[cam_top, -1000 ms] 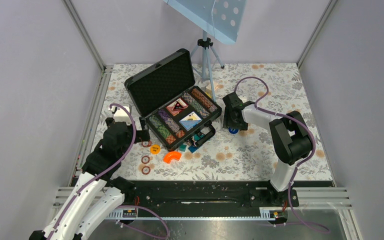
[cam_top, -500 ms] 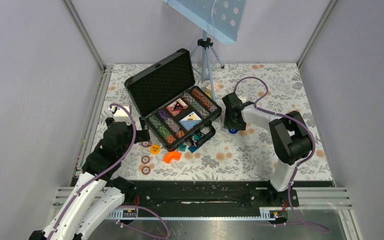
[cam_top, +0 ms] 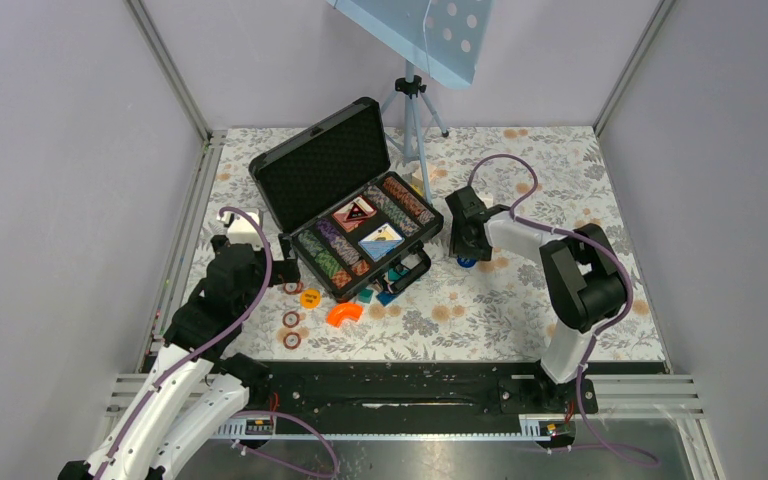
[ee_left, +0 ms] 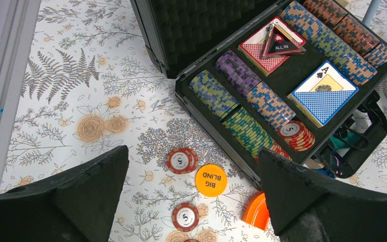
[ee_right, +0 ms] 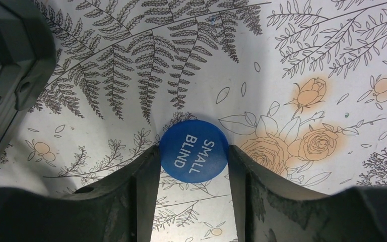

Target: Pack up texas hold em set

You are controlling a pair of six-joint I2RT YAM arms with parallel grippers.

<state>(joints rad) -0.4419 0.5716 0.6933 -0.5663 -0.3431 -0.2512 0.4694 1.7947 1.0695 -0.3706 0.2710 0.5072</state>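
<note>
Two fingers of the right tool (ee_right: 194, 169) are closing on the blue SMALL BLIND button (ee_right: 194, 148) flat on the desk (ee_right: 307, 40) — just right of the open black briefcase (cam_top: 325, 170). Meanwhile the left tool (ee_left: 191, 166) is hanging wide open over loose red chips (ee_left: 182, 160) and the orange BIG BLIND button (ee_left: 211, 180).

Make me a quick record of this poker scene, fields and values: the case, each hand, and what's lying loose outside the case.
case: black briefcase, open, chip rows and two decks inside
left hand: open, above red chips beside the case
right hand: closing on blue SMALL BLIND button, flat on the table
loose: red chips, BIG BLIND button
other: orange curved piece
</note>
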